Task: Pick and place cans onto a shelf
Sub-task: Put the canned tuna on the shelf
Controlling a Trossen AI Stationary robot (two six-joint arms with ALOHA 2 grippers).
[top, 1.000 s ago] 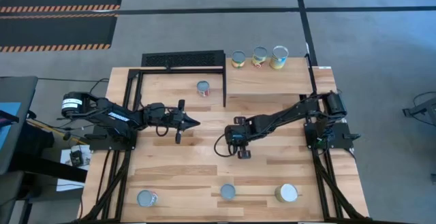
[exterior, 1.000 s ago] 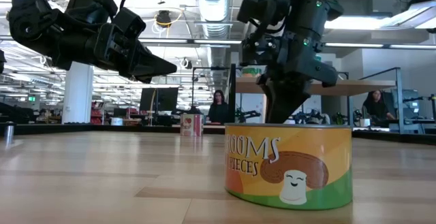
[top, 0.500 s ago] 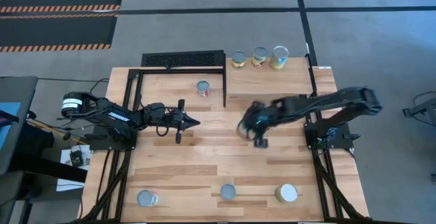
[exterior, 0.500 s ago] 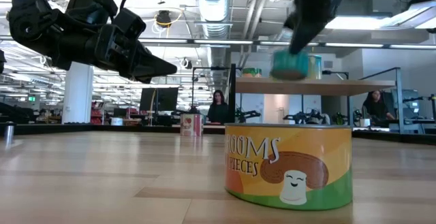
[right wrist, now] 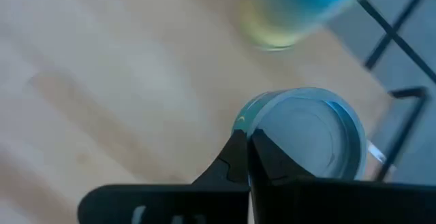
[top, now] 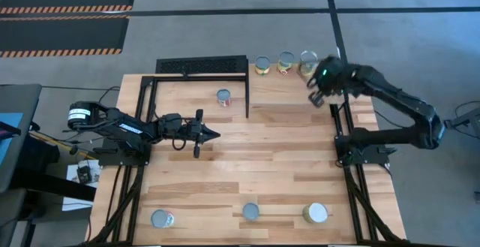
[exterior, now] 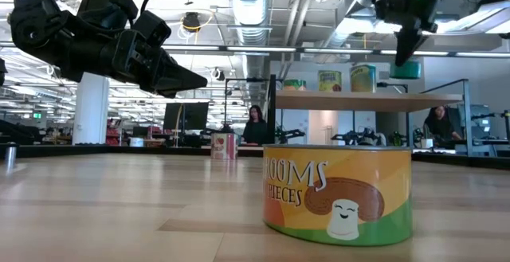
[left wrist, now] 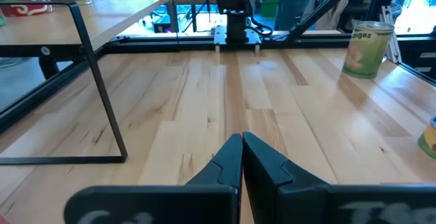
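My right gripper point(exterior: 401, 53) hangs above the right end of the shelf point(top: 292, 91), shut on a teal can point(exterior: 406, 69) with a silvery top point(right wrist: 310, 132). Three cans point(top: 285, 62) stand in a row along the shelf's far edge. A red-labelled can point(top: 223, 97) stands on the table left of the shelf. Three more cans point(top: 251, 212) stand along the table's near edge. My left gripper point(top: 216, 134) hovers shut over the table's left middle, touching nothing. My right gripper pinches the teal can at the edge of its top point(right wrist: 243, 123) between its two fingers point(right wrist: 269, 157). They slant down at it from above. The can hangs below the fingertips, clear of the shelf.
A black perforated rack point(top: 201, 67) stands at the far edge, left of the shelf. A thin black bar point(top: 248, 89) edges the shelf's left side. A mushroom-labelled can point(exterior: 339, 194) stands close to the low camera. People sit in the room beyond the table.
My right gripper has risen from the table's middle and swung toward the far right corner, rolling its wrist. It has carried the teal can up from table height to above the shelf's right end.
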